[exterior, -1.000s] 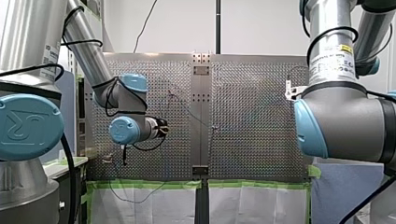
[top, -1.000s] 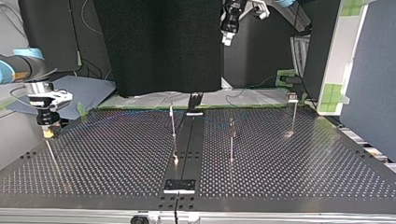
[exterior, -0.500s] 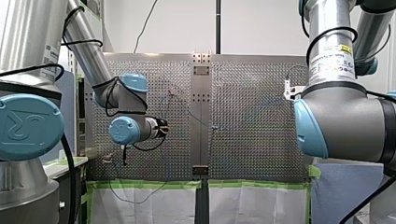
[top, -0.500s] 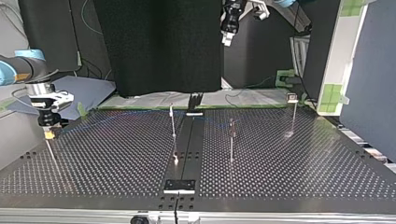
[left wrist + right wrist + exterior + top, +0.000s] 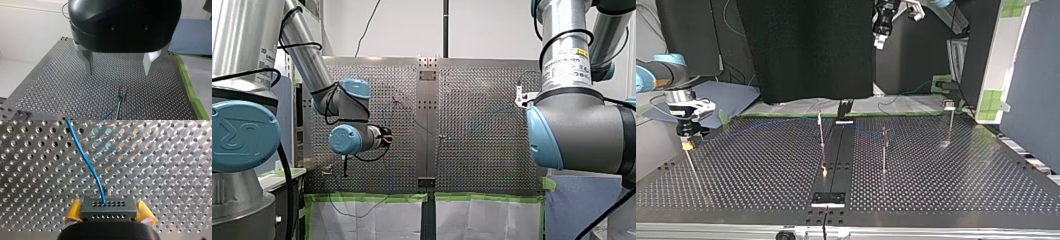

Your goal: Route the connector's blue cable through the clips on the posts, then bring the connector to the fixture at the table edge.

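2 yellow pads (image 5: pixel 75 211) of my right claw (image 5: pixel 110 213) clamp the connector (image 5: pixel 109 206); my left claw (image 5: pixel 118 72) gapes wide.

You have the dark rectangular connector (image 5: pixel 109 206) between my right gripper's (image 5: pixel 109 212) pads, above the perforated metal table's (image 5: pixel 761 165) top-view left edge.

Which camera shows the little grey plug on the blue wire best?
The right wrist view: the connector looks big there, clamped in my right gripper. The top view shows only a speck under that gripper; the front and left wrist views don't show it.
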{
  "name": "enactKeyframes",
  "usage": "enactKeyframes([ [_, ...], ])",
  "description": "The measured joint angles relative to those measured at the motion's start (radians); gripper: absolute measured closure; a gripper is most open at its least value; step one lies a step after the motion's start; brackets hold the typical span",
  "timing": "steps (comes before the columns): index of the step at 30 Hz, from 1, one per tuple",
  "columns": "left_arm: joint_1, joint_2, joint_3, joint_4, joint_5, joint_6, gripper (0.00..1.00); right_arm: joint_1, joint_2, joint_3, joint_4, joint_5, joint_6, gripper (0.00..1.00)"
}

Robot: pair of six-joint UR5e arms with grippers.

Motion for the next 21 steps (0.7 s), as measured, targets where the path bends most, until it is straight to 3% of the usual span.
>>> enactKeyframes([
  [7, 0.000, 0.000, 0.000, -0.001, 0.000, 0.000, 0.00, 0.000, 0.000, 0.000, 0.001, 0.012, 0.000, 0.11],
  [10, 0.000, 0.000, 0.000, -0.001, 0.000, 0.000, 0.00, 0.001, 0.000, 0.000, 0.002, 0.013, 0.000, 0.02],
  [21, 0.000, 0.000, 0.000, -0.001, 0.000, 0.000, 0.00, 0.003, 0.000, 0.000, 0.005, 0.016, -0.003, 0.02],
])
